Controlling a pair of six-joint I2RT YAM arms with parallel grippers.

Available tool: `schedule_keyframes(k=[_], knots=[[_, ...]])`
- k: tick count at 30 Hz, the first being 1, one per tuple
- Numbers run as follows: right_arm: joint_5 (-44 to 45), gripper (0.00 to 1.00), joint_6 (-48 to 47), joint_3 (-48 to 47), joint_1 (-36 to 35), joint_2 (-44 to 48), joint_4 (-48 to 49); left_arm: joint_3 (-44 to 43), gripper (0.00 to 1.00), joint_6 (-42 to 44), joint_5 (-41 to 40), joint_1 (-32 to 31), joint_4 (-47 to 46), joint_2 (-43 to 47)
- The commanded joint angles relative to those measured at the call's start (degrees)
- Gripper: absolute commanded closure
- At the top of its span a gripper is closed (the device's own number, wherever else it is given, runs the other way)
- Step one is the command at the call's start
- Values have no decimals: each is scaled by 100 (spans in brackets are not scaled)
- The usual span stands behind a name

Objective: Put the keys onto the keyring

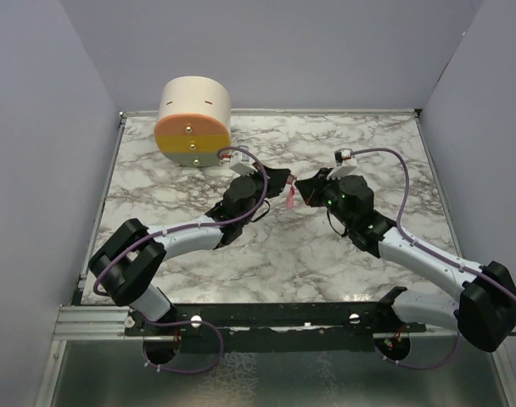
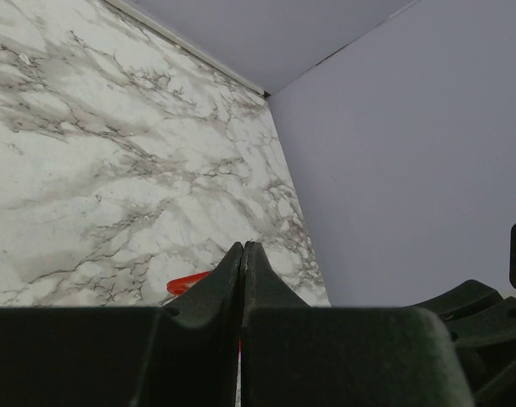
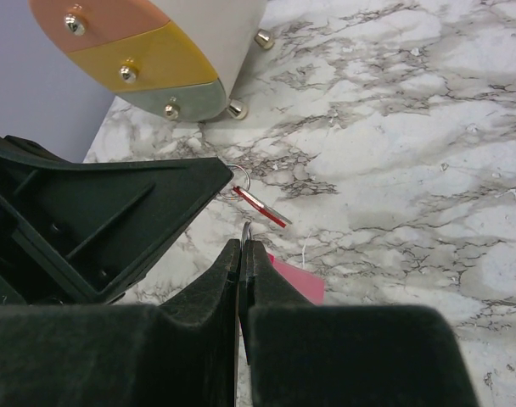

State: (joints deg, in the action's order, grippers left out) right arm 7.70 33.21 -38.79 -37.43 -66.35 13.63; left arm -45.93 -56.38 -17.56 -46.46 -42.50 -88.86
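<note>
Left tool (image 2: 243,251): fingers pressed together with no gap, closed on the key (image 2: 188,283). The red flat piece sticks out sideways just left of the fingertips, close below them. In the right wrist view the same key (image 3: 262,208) hangs tilted off the tip of the left tool (image 3: 225,170), with a small wire loop at its upper end touching that tip.

Right tool (image 3: 242,248): fingers shut, gripping the keyring (image 3: 294,278). A thin arc of the dark ring rises from between the fingertips, and the pink strip lies just right of them, partly hidden behind the right finger.

The key sits just ahead of the right tool's tip and slightly right, near the ring arc; whether they touch, cannot tell.

Overhead: both tools meet tip to tip above the marble worktop (image 1: 266,254), with the pink strip hanging between and just under them. A cream drum (image 1: 194,114) with an orange-and-yellow face and brass knobs stands beyond the left tool, well apart.
</note>
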Motion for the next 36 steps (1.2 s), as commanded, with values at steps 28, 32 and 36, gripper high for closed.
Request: schedule_keyframes(k=[28,32,36], knots=[[-27,99,19,-47,-18,-76,468,22,100,-280,-360,-167,-259,18],[7,99,25,-44,-19,-71,461,13,100,-290,-441,-210,-251,13],[50,99,33,-49,-19,-55,444,13,100,-267,-575,-258,-251,1]])
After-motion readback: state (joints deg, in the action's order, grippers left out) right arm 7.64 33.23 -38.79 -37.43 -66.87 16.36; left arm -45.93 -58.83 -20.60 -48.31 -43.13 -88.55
